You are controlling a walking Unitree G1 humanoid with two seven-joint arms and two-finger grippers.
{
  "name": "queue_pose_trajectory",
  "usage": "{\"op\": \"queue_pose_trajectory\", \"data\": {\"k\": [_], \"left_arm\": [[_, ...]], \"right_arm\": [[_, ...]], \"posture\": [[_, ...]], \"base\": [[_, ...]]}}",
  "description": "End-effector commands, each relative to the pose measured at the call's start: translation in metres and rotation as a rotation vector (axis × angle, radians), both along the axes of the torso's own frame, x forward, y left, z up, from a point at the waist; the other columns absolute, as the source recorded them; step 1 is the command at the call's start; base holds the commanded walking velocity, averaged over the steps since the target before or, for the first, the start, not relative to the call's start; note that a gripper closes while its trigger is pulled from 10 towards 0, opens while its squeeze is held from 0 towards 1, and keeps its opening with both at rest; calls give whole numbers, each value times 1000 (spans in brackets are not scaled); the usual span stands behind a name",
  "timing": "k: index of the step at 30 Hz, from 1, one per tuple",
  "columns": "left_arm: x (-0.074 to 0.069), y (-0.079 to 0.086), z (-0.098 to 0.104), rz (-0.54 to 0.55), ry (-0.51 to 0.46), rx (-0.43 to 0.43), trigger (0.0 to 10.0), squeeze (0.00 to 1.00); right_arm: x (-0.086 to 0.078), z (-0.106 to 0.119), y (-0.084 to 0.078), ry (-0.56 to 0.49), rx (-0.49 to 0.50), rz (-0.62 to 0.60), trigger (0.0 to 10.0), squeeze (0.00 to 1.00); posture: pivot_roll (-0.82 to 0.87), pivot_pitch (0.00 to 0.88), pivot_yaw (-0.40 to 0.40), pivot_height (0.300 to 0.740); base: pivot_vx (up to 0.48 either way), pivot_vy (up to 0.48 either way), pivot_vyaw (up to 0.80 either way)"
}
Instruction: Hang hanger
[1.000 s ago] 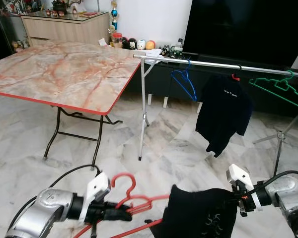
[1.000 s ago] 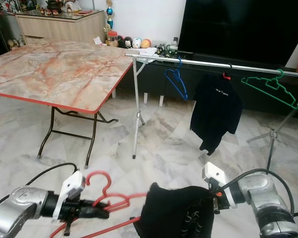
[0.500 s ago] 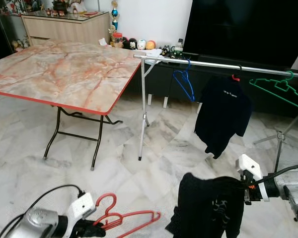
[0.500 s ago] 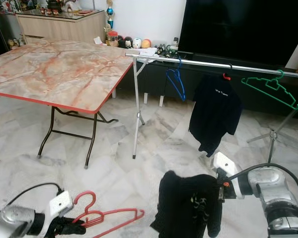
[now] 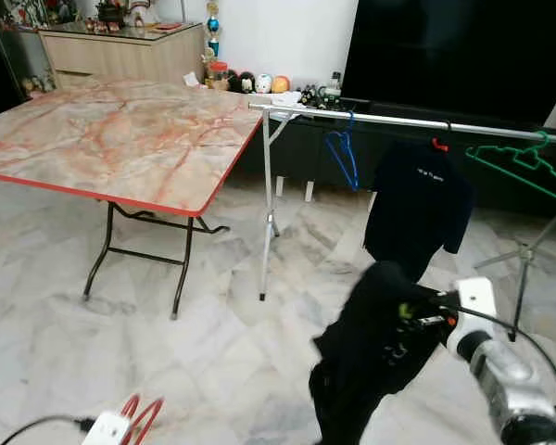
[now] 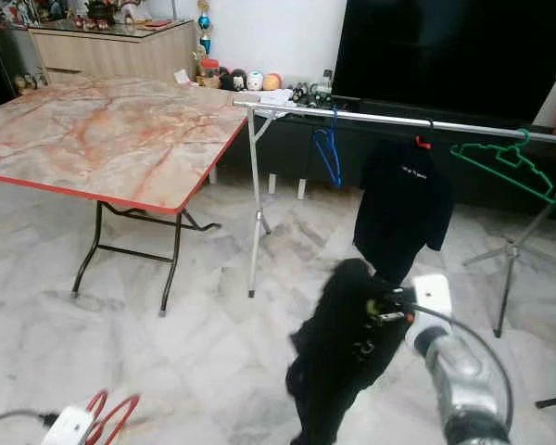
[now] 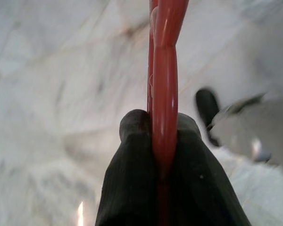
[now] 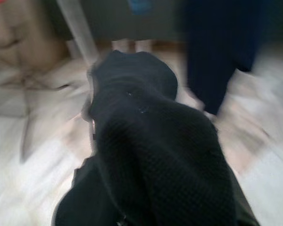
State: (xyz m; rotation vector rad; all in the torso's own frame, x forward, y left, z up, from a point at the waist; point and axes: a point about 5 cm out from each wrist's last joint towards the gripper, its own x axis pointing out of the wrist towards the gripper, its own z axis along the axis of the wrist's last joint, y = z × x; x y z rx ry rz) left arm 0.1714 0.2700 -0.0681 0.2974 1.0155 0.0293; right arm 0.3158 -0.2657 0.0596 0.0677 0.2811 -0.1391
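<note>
- Right gripper (image 5: 417,313), at the lower right of the left eye view, is raised with a black garment (image 5: 371,357) draped over its fingers; the cloth hides them, so whether they are apart or closed cannot be told.
- Left gripper (image 7: 165,136) has its two black fingers (image 7: 132,169) pressed against a red hanger (image 7: 164,80), clamping it between them over the marble floor (image 7: 52,94).
- From the head camera, the red hanger's hook is at the bottom left edge, beside the left wrist's white housing (image 5: 107,430).
- A silver clothes rail (image 5: 389,119) runs across the upper right, carrying a blue hanger (image 5: 343,153), a dark shirt (image 5: 417,209) on a red hook, and a green hanger (image 5: 519,167).
- A marble-patterned folding table (image 5: 120,139) with a red edge fills the upper left, just beside the rail's left end.
- The draped garment hangs in front of and below the dark shirt.
</note>
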Motion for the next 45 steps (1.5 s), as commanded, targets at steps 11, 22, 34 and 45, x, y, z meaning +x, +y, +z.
{"op": "queue_pose_trajectory", "data": {"k": [11,22,34,45], "left_arm": [[-20,-18,-16,147,9,-34,10000,0],[-21,-22,-18,134,21,-48,10000,0],[-26,-25,-21,179,30,-95,10000,0],[-31,-31,-24,162,52,-113,10000,0]], "right_arm": [[-14,20,38,-166,-82,-198,0,0],[-30,29,45,-183,-154,-221,10000,0],[-37,27,58,-155,-105,-185,10000,0],[-33,30,63,-147,-112,-142,10000,0]], "posture": [[47,0,14,740],[27,0,43,740],[5,0,11,740],[10,0,6,740]], "base": [[0,0,0],[0,0,0],[0,153,0],[0,449,0]]}}
